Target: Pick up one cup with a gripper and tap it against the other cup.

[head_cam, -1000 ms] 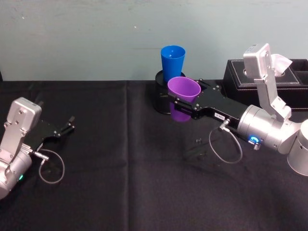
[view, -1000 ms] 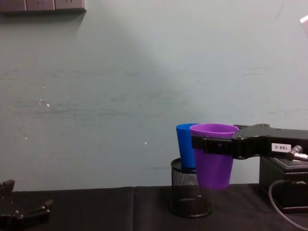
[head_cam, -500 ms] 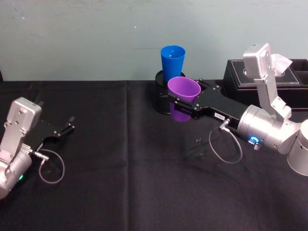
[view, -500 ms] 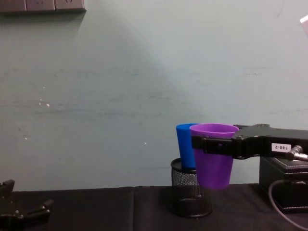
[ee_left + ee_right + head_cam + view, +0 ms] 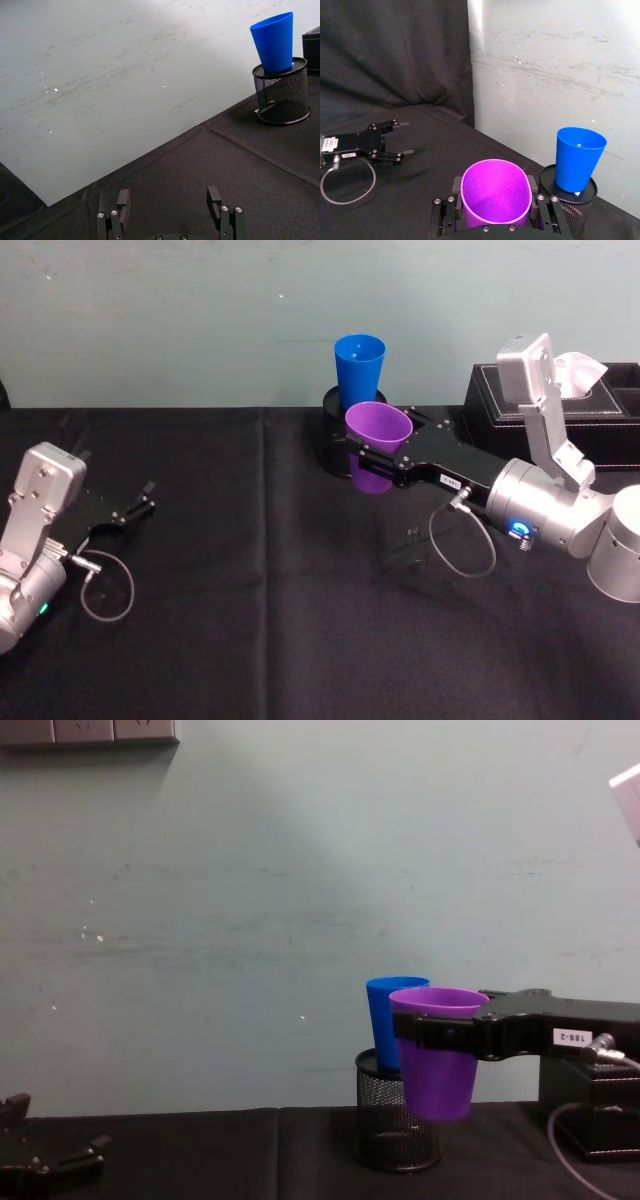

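Note:
My right gripper [image 5: 372,457] is shut on the purple cup [image 5: 378,430], holding it upright in the air just in front of the blue cup [image 5: 359,370]. In the chest view the purple cup [image 5: 437,1052] overlaps the blue cup [image 5: 390,1020]; whether they touch I cannot tell. The blue cup stands on an upturned black wire-mesh pen holder [image 5: 395,1125] at the back of the table. The right wrist view shows the purple cup [image 5: 494,192] between the jaws and the blue cup [image 5: 577,157] beyond. My left gripper [image 5: 140,502] rests open at the left of the table, also seen as the left gripper [image 5: 170,200].
A black tissue box [image 5: 600,405] stands at the back right, behind my right arm. A black cloth [image 5: 260,600] covers the table, and a pale wall runs along its far edge. A grey cable loops under each wrist.
My right gripper has moved slightly left and down with the purple cup. The left arm has not moved.

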